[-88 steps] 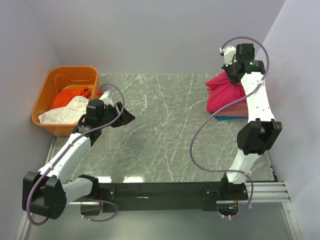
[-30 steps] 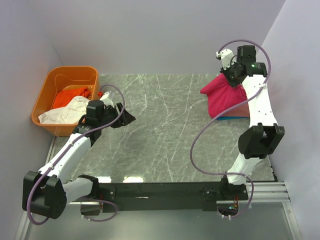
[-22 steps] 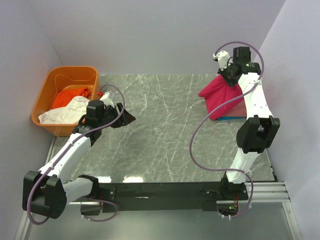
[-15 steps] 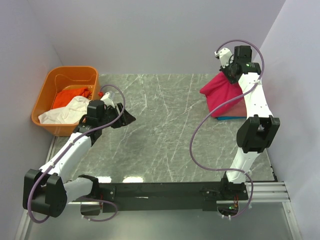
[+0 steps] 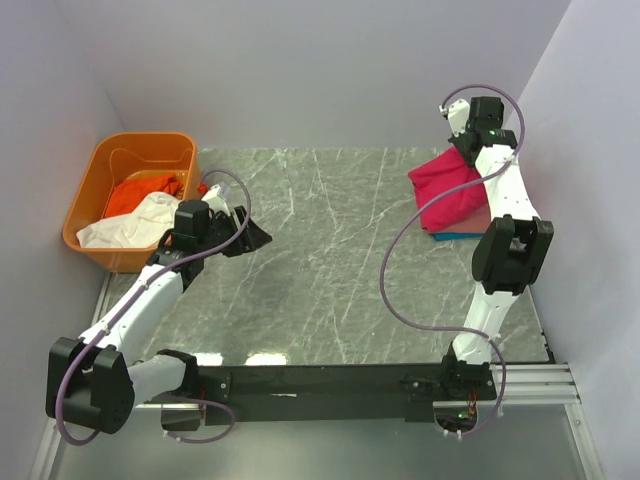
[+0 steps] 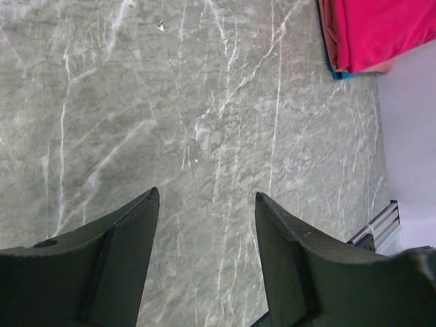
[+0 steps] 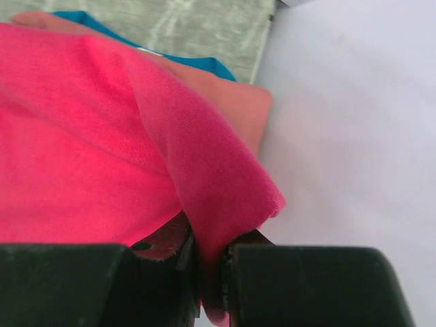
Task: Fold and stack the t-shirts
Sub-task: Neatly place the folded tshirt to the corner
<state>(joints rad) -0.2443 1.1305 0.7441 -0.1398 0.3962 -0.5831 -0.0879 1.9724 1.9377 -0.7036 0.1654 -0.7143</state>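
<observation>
A crimson-pink t-shirt (image 5: 450,190) lies at the back right of the table on a salmon-pink shirt (image 7: 246,109) and a blue one (image 5: 455,236). My right gripper (image 5: 469,150) hangs over its far edge by the back wall. In the right wrist view that gripper (image 7: 211,246) is shut on a fold of the crimson cloth (image 7: 204,170). My left gripper (image 5: 255,237) hovers over bare table at the left, open, nothing between its fingers (image 6: 122,235). The left wrist view catches the crimson shirt (image 6: 381,27) at its top right corner.
An orange plastic tub (image 5: 112,160) stands at the back left, holding an orange shirt (image 5: 140,192) and a white shirt (image 5: 125,225). Grey walls close the back and both sides. The marbled tabletop (image 5: 330,230) stretches between the arms.
My right gripper, still holding the crimson shirt, has come down a little at the back right, and the raised cloth has settled onto the pile. The left arm has stayed put.
</observation>
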